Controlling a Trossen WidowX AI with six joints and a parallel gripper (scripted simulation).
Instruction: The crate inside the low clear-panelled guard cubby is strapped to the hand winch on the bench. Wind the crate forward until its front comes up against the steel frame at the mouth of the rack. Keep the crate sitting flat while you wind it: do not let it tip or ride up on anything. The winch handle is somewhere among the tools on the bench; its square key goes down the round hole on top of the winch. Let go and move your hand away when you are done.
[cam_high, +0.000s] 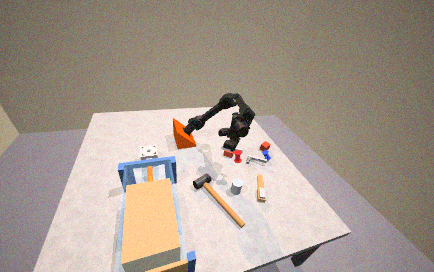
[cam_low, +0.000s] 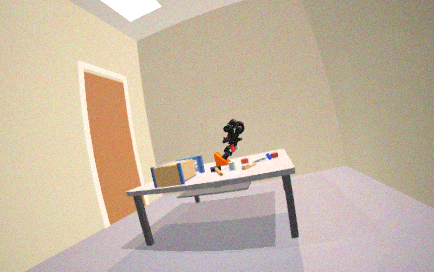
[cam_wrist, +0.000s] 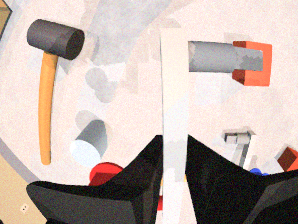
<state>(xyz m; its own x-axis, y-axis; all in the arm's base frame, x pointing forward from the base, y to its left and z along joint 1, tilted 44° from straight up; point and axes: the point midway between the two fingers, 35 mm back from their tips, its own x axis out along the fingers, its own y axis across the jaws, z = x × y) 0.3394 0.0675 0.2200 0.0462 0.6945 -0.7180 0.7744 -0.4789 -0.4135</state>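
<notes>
My gripper (cam_high: 227, 139) (cam_wrist: 172, 140) is shut on the white bar of the winch handle (cam_wrist: 175, 95), above the bench. The handle's grey shaft with its square key sticks out sideways, to the right in the wrist view; its red knob (cam_high: 238, 157) (cam_low: 233, 148) (cam_wrist: 104, 173) is partly behind a finger. The winch (cam_high: 149, 151), a pale block with a round hole on top, stands beyond the blue frame (cam_high: 167, 161) at the rack's mouth. An orange strap (cam_high: 150, 173) runs from the tan crate (cam_high: 151, 210) toward it. The crate looks flat, with a gap between its front and the frame.
A mallet (cam_high: 202, 181) (cam_wrist: 55, 39), a grey cylinder (cam_high: 236, 187) (cam_wrist: 91, 142), a wooden-handled tool (cam_high: 260, 185), a silver tool (cam_high: 257, 160) and red blocks (cam_high: 265, 146) (cam_wrist: 267, 65) lie on the bench. An orange wedge (cam_high: 183, 137) stands by the arm's base.
</notes>
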